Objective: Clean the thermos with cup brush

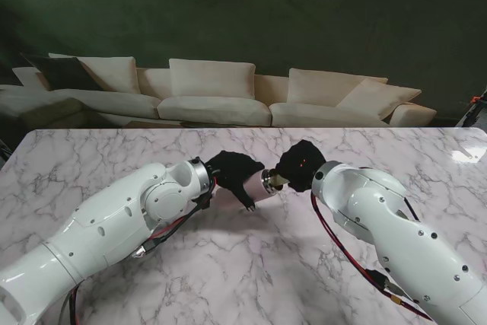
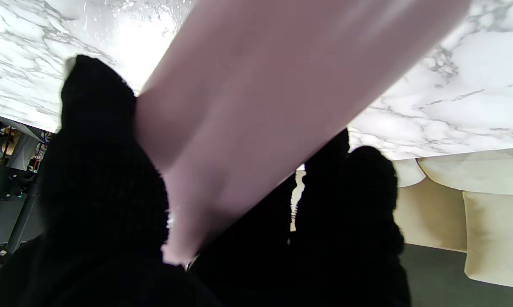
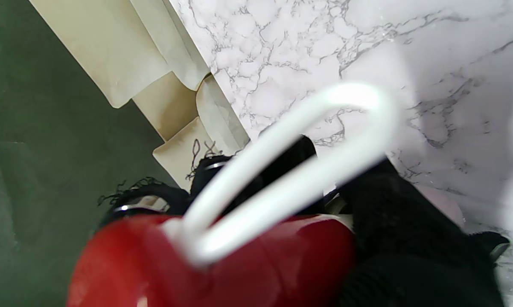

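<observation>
While the black-gloved left hand (image 1: 232,175) grips the pale pink cylindrical thermos (image 1: 262,186) level, mouth rightward, the black-gloved right hand (image 1: 301,165), beside that mouth, holds the red-handled, white-looped cup brush (image 3: 222,256) for scrubbing inside.

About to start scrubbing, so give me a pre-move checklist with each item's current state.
1. Left hand holds the thermos: ok, fingers wrapped round the pink body.
2. Right hand holds the brush: ok, red handle with white loop in the grip.
3. Thermos lifted off the table: ok, held on its side.
4. Thermos mouth faces right hand: ok, metal rim points that way.
5. Brush head inside thermos: cannot tell, hidden by the right hand.
6. Lid off: cannot tell.
</observation>
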Motion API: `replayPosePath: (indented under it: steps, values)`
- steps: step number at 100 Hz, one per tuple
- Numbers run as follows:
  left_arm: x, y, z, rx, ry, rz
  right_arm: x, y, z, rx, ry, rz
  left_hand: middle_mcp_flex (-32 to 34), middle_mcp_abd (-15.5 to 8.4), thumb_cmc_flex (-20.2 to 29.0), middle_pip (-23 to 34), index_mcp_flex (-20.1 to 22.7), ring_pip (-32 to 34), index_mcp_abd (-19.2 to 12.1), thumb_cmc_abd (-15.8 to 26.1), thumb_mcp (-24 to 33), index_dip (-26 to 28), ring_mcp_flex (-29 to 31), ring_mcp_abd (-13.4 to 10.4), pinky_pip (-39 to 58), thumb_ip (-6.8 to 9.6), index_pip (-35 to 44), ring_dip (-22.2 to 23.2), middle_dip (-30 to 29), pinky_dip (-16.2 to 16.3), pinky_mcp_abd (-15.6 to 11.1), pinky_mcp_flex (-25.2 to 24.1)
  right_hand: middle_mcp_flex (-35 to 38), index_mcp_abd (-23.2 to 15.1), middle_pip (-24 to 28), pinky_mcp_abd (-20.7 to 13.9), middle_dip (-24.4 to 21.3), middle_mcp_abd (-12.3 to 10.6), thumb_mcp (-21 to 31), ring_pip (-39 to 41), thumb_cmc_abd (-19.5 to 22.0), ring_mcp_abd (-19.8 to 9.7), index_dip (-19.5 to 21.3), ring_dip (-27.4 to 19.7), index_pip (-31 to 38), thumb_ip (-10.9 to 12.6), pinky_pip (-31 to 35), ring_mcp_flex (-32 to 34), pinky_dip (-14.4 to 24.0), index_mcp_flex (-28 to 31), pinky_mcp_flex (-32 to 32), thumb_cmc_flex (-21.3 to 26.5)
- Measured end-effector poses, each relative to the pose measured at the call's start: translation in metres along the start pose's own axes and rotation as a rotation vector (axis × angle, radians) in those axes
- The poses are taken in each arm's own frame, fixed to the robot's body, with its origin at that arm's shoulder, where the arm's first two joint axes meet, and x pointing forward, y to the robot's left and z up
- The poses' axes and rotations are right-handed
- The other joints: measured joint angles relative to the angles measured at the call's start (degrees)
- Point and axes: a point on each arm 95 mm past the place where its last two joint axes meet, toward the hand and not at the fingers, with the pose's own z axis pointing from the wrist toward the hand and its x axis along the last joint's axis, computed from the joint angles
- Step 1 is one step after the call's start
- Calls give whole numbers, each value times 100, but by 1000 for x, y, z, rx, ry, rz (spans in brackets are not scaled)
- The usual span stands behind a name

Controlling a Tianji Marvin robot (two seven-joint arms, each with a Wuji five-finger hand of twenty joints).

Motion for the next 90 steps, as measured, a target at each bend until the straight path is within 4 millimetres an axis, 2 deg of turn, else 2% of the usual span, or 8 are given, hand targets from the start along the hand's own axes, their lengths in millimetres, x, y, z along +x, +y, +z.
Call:
replayPosePath:
  steps: [17, 32, 65, 90]
  values:
    - [0, -3, 0, 9, 1, 4, -8, 0, -14, -19, -37, 5, 0, 0, 0, 0, 0, 0, 0, 1, 0, 0, 0, -2, 0, 0, 0, 0, 0, 0, 0, 0, 0, -3, 0, 0, 0, 0, -78, 12, 0, 0, 0, 0, 0, 0, 0, 0, 0, 0, 0, 0]
    - [1, -4, 0, 10, 2, 5, -8, 0, -16, -22, -39, -2, 0, 0, 0, 0, 0, 0, 0, 1, 0, 0, 0, -2, 0, 0, 0, 0, 0, 0, 0, 0, 0, -4, 0, 0, 0, 0, -80, 19, 0, 0, 0, 0, 0, 0, 0, 0, 0, 0, 0, 0]
    - [0, 0, 0, 1, 0, -1, 4, 1, 6, 11, 16, -17, 1, 0, 0, 8, 0, 27, 23, 1, 0, 1, 8, -2, 1, 0, 0, 0, 0, 0, 0, 7, 2, 101, 0, 0, -1, 6, -80, 20, 69, 2, 0, 0, 0, 0, 0, 0, -1, 94, 0, 5]
    - [-2, -1, 0, 3, -3, 2, -1, -1, 4, 9, -3, 5, 1, 0, 0, 9, 0, 27, 23, 1, 0, 2, 8, -3, 1, -2, 0, 0, 0, 0, 0, 7, 66, 33, 0, 0, -1, 6, -82, 31, 69, 2, 0, 0, 0, 0, 0, 0, -1, -1, -4, 5]
